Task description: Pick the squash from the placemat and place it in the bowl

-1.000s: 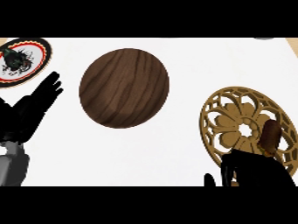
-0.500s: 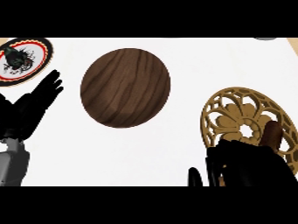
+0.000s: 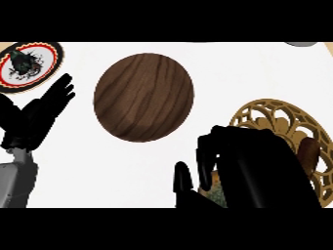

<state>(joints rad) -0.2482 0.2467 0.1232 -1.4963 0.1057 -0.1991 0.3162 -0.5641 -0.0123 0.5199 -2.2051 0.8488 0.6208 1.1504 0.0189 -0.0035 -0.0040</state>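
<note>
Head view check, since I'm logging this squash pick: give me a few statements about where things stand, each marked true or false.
1. The right hand is over the gold placemat. True.
2. The squash already lies in the wooden bowl. False: it is on the placemat, largely hidden by the right hand.
3. The left hand is open, at the view's left. True.
4. The left hand rests in the bowl. False: it is apart from it, to its left.
5. A patterned plate sits at the far left. True.
</note>
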